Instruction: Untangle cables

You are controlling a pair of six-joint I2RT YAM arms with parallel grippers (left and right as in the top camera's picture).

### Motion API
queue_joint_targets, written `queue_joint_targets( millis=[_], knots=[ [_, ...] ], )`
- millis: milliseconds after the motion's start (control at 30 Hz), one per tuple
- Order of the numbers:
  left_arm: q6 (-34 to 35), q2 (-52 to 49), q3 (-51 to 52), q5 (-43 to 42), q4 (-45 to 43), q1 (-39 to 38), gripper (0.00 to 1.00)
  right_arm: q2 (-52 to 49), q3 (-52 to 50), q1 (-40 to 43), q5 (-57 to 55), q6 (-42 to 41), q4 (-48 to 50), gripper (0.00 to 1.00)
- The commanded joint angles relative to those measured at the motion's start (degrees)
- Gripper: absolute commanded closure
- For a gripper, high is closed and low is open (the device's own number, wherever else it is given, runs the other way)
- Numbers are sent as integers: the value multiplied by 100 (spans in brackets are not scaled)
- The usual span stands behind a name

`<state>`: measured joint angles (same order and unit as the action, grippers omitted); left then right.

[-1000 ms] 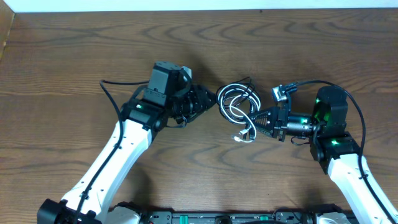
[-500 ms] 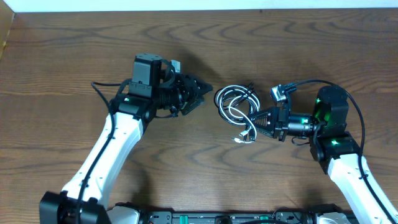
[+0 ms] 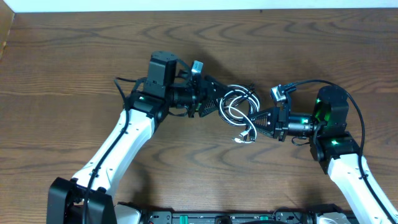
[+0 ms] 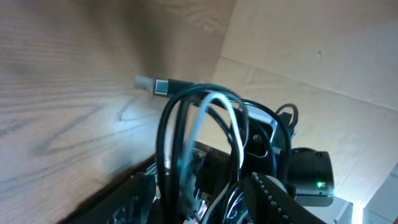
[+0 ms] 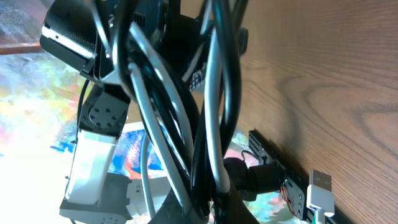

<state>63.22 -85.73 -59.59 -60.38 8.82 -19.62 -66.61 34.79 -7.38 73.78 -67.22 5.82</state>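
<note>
A tangled bundle of black and white cables (image 3: pixel 238 104) lies mid-table, its white plugs (image 3: pixel 242 138) trailing toward the front. My right gripper (image 3: pixel 256 122) is shut on the bundle's right side; in the right wrist view the strands (image 5: pixel 186 93) fan up from the pinched jaws (image 5: pixel 208 208). My left gripper (image 3: pixel 214 99) stands open at the bundle's left edge. The left wrist view shows the looped strands (image 4: pixel 205 118) between its spread fingers (image 4: pixel 208 202), with a silver plug (image 4: pixel 152 85) sticking out beyond.
The brown wooden table (image 3: pixel 74 56) stretches on all sides. A white wall strip (image 3: pixel 186 5) runs along the back edge. The right arm's own silver connector (image 3: pixel 283 93) sits just right of the bundle.
The left arm pulled back to the left, then swung right again; its open jaws now reach the bundle's left side. The right arm and its grip have not moved.
</note>
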Motion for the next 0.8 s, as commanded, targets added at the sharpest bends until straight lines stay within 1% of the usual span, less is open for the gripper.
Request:
queue_joint_targets(
  millis=[0, 100, 167, 200, 233, 267, 300, 367, 433, 467, 500, 533, 600, 633, 667, 700, 767],
  knots=[
    [-173, -9, -52, -219, 9, -131, 55, 26, 105, -17, 120, 66, 26, 99],
    [-190, -9, -52, -219, 105, -136, 67, 26, 105, -17, 120, 66, 26, 99],
    [-212, -9, -52, -221, 136, -136, 72, 26, 105, -17, 120, 66, 26, 99],
    [-216, -9, -52, -219, 136, -136, 78, 26, 105, -17, 120, 66, 26, 99],
    [-293, -9, -52, -216, 136, -136, 86, 26, 105, -17, 120, 66, 26, 99],
    [-352, -9, -52, -219, 138, -136, 91, 26, 105, -17, 120, 68, 26, 99],
    [-485, -9, -52, -216, 138, -136, 92, 26, 105, -17, 120, 127, 24, 99],
    [-807, -9, -52, -190, 162, -136, 92, 26, 105, -17, 120, 240, 20, 99],
    [-1368, -9, -52, -76, 247, -125, 93, 26, 105, -17, 118, 553, 17, 99],
    [-1812, -9, -52, 188, 494, -125, 93, 26, 105, -17, 118, 911, -55, 99],
    [-2111, -9, -52, 446, 741, -125, 92, 26, 105, -17, 118, 1049, -127, 99],
    [-2581, -9, -52, 920, 1174, -125, 92, 26, 105, -17, 76, 1292, -299, 99],
    [-2962, -9, -52, 1333, 1550, -122, 93, 24, 105, -17, -114, 1725, -758, 99],
    [-3198, 4, -52, 1493, 1716, -120, 93, 24, 105, -17, -389, 2107, -1215, 99],
    [-3458, 50, -52, 1670, 1864, -120, 93, 24, 105, -17, -1003, 2669, -1998, 99],
    [-3587, 105, -55, 1799, 1934, -120, 93, 22, 105, -17, -1707, 3040, -2660, 99],
    [-3794, 289, -55, 2153, 2074, -120, 93, 22, 105, -17, -2911, 3484, -3460, 99]
  ],
)
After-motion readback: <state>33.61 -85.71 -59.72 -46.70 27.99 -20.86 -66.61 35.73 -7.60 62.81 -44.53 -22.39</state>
